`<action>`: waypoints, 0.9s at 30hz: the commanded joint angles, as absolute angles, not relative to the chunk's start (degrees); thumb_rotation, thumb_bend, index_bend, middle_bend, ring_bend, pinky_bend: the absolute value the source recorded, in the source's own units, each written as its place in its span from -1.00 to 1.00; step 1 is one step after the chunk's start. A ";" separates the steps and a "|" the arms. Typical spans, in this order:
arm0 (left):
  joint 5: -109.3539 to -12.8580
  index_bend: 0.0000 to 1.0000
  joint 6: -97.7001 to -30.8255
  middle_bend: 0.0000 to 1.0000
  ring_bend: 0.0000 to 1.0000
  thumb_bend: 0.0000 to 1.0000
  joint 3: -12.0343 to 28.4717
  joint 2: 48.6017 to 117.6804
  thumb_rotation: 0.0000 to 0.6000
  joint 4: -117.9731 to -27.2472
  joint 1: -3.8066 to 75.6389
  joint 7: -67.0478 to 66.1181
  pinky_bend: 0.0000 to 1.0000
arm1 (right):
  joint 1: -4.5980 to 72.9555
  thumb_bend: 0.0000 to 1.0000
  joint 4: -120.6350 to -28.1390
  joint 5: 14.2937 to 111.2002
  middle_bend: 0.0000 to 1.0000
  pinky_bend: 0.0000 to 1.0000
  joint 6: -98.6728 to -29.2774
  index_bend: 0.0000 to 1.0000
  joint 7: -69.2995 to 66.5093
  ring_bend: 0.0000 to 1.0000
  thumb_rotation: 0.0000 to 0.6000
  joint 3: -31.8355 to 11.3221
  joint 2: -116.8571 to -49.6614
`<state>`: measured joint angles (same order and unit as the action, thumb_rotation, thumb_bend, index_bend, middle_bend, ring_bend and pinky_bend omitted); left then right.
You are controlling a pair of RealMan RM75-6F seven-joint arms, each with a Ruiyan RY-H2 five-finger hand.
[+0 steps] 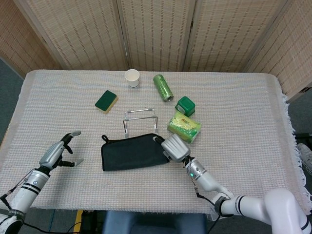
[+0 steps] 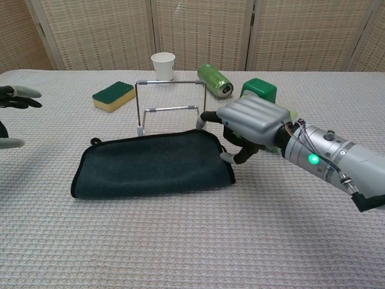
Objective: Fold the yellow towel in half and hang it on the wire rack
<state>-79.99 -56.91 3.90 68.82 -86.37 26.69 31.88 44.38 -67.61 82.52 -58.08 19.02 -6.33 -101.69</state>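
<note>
The towel lies folded flat on the table, its dark side up, with no yellow showing. Just behind it stands the small wire rack, with nothing on it. My right hand hovers at the towel's right end, fingers apart and holding nothing; one fingertip is close to the towel's right edge. Far to the left, well clear of the towel, my left hand is spread open.
Behind the rack are a green-and-yellow sponge, a white paper cup and a green can lying on its side. A green box and a yellow-green snack bag sit behind my right hand.
</note>
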 commanded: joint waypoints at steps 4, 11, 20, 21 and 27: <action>-80.05 -0.96 -56.96 -0.73 -0.86 -0.44 3.50 68.70 1.00 -86.37 26.25 32.24 -0.06 | 45.26 -0.37 -67.15 87.46 0.78 1.00 -57.71 -0.53 19.33 1.00 1.00 -3.42 -96.60; -79.92 -0.96 -57.06 -0.73 -0.86 -0.44 3.50 68.66 1.00 -86.64 26.02 32.35 -0.06 | 47.36 -0.47 -65.37 88.74 0.78 1.00 -54.22 -0.42 18.99 1.00 1.00 -2.68 -95.95; -79.38 -0.96 -57.12 -0.73 -0.86 -0.44 3.47 68.25 1.00 -86.96 25.54 32.19 -0.06 | 48.57 -0.47 -61.82 90.06 0.78 1.00 -52.38 -0.35 19.17 1.00 1.00 -1.51 -98.27; -79.34 -0.96 -57.07 -0.73 -0.86 -0.44 3.44 68.26 1.00 -86.92 25.48 32.26 -0.06 | 48.62 -0.47 -61.41 90.19 0.78 1.00 -52.38 -0.35 18.96 1.00 1.00 -1.44 -98.56; -79.29 -0.96 -56.99 -0.73 -0.86 -0.44 3.50 68.38 1.00 -86.66 25.36 32.58 -0.06 | 48.94 -0.48 -59.69 90.73 0.78 1.00 -52.47 -0.34 18.54 1.00 1.00 -1.29 -99.83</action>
<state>-79.29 -56.98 3.48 68.37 -86.68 25.37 32.56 48.87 -59.86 90.64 -52.43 18.61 -1.32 -99.66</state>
